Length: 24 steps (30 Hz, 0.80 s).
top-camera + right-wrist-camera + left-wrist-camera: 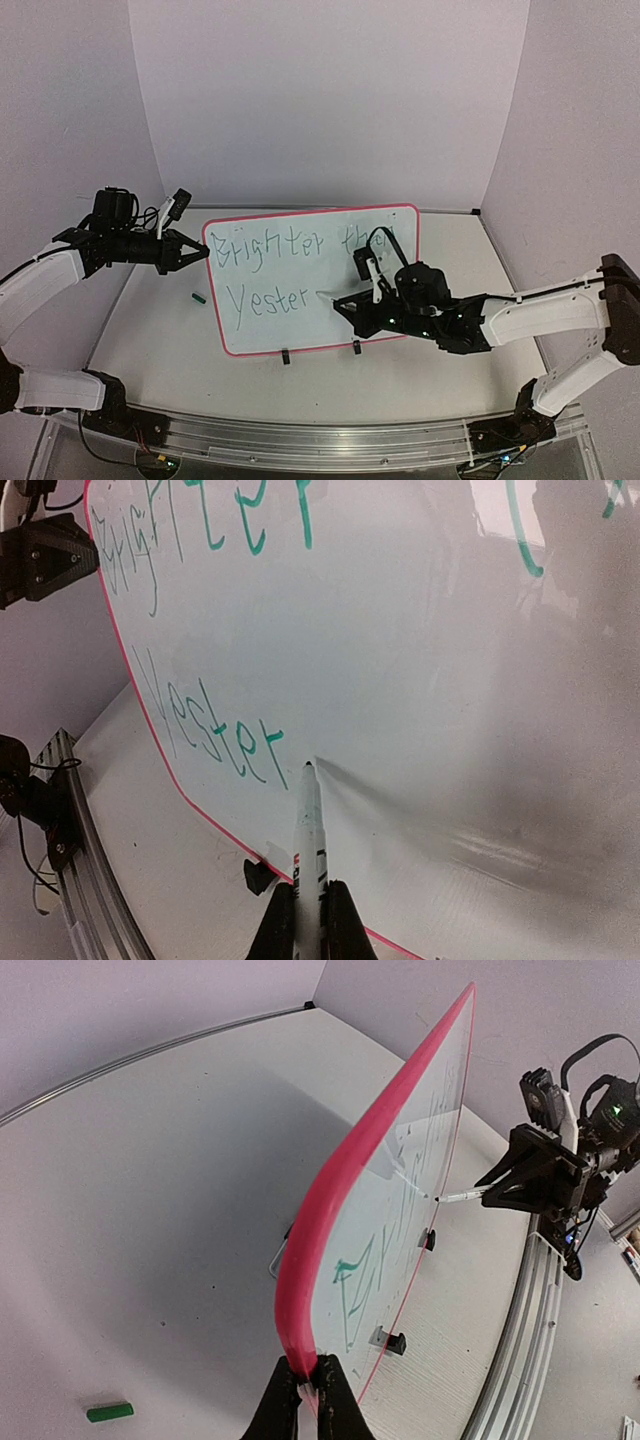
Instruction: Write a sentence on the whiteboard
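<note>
Right wrist view: the right gripper (308, 908) clenches a marker (308, 830), tip touching the whiteboard (450, 730) just after the sentence (215, 735) fragment "Yester", while the left gripper (308, 1372) pinches the board's edge.

The left arm (40, 275) came in from the left of the whiteboard (300, 335), its forearm nearly level and its wrist pointed at the board's left edge. The left gripper (310, 1385) was pinched tight on that edge, one finger on each face of the frame. The right arm (540, 310) rose from its base to a bent elbow well to the right of the board, then stretched its forearm low across the board's lower right corner. The right gripper (310, 910) was closed on a marker (308, 830), fingers on either side of the barrel, with the tip against the board's face.
</note>
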### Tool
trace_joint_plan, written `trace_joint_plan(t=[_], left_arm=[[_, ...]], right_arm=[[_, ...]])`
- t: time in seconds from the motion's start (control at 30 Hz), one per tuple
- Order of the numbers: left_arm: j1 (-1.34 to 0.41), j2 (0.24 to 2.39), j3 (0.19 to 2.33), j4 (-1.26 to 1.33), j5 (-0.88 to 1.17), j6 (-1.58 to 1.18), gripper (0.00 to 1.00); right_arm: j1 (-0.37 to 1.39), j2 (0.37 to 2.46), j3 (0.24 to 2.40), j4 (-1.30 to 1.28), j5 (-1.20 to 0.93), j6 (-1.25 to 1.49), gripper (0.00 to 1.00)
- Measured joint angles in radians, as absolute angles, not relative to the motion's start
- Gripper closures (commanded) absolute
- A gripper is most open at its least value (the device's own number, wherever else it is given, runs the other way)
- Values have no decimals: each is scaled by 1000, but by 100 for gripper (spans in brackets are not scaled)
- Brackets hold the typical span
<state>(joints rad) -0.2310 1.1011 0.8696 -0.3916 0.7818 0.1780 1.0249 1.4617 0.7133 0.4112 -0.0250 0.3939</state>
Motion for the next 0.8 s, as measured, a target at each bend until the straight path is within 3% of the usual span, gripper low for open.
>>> trace_joint_plan(t=[0.8], left_arm=[[-231,1102,870,-391,781,178,100]], right_arm=[[1016,1536,747,409,-110,415,100]])
